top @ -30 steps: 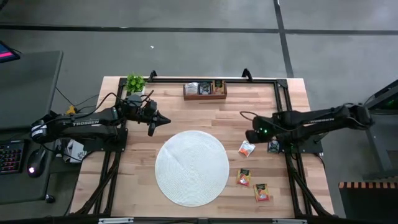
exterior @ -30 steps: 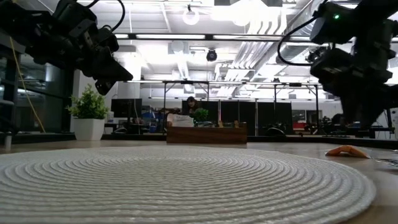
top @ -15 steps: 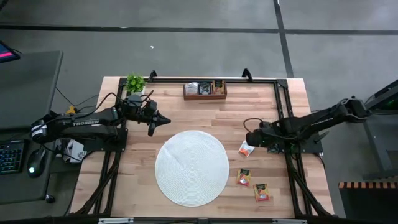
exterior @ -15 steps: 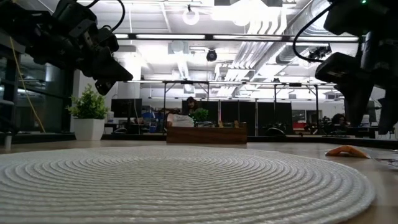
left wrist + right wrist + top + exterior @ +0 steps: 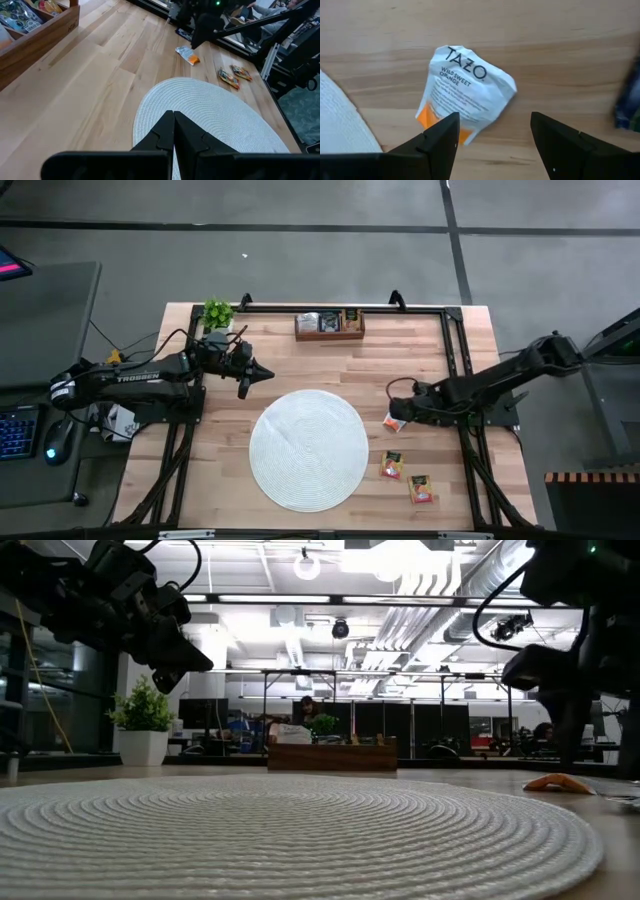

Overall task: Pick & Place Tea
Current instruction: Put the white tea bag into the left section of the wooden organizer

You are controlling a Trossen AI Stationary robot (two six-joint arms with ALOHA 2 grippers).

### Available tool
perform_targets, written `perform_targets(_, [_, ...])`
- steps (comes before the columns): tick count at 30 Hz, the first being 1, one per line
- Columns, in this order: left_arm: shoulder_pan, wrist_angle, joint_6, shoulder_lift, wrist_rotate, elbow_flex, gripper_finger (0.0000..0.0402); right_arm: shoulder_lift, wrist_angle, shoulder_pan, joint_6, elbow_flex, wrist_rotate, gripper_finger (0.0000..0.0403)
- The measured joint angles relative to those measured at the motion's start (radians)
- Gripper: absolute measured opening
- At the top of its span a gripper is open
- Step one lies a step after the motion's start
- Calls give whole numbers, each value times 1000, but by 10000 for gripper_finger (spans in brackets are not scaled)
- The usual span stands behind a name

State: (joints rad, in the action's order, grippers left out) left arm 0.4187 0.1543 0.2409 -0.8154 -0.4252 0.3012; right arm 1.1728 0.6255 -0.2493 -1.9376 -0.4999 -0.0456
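On the wooden desk (image 5: 330, 365), under bright office lights, my right tool (image 5: 492, 131), spread wider now, has dropped over the white-and-orange sachet (image 5: 465, 93); left tool (image 5: 268, 372) closed.

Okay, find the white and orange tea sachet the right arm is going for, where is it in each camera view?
High view: white-and-orange sachet, right of the round mat.
Low view: low orange shape at far right.
Left wrist view: beyond the mat.
Right wrist view: centre, ahead of the fingers.
Shared landmark: the mat's edge.
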Motion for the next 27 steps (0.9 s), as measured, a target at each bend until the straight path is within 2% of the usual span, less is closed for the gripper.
perform_targets(13, [0,0,0,0,0,0,0,117,-40,-2,-17,-4,-20,240])
perform_targets(19, [0,0,0,0,0,0,0,107,-50,5,0,0,-18,240])
perform_targets(27, [0,1,0,0,0,0,0,15,-52,-15,10,1,-69,240])
